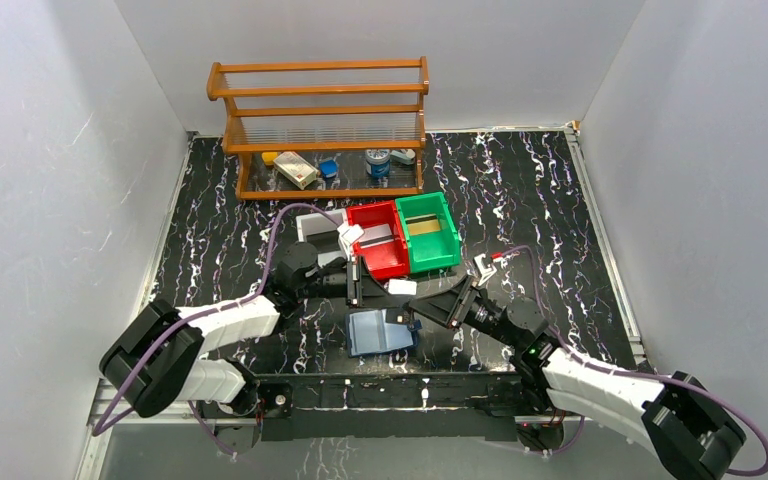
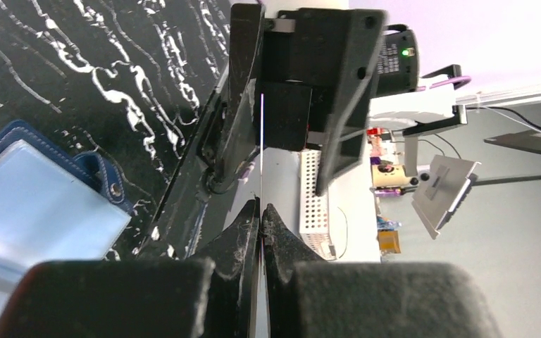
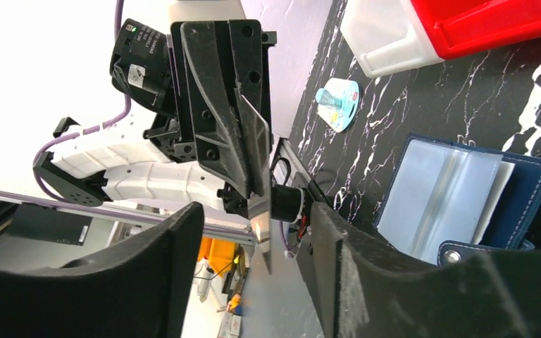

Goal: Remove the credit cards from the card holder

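The card holder (image 1: 378, 331) lies open on the black marbled table near the front edge, its light blue inner faces up. It also shows in the left wrist view (image 2: 35, 204) and the right wrist view (image 3: 458, 193). My left gripper (image 1: 360, 283) is shut on a white card (image 1: 401, 287) and holds it above the table. The card shows edge-on in the left wrist view (image 2: 261, 141), between my closed fingertips (image 2: 271, 218). My right gripper (image 1: 422, 303) faces the left one with its jaws open. The card's free end (image 3: 259, 236) lies between those jaws without touching them.
A red bin (image 1: 378, 238), a green bin (image 1: 428, 230) and a white bin (image 1: 312, 225) stand just behind the grippers. A wooden rack (image 1: 320, 120) with small items stands at the back. A light blue oval packet (image 3: 337, 98) lies on the table. White walls enclose the sides.
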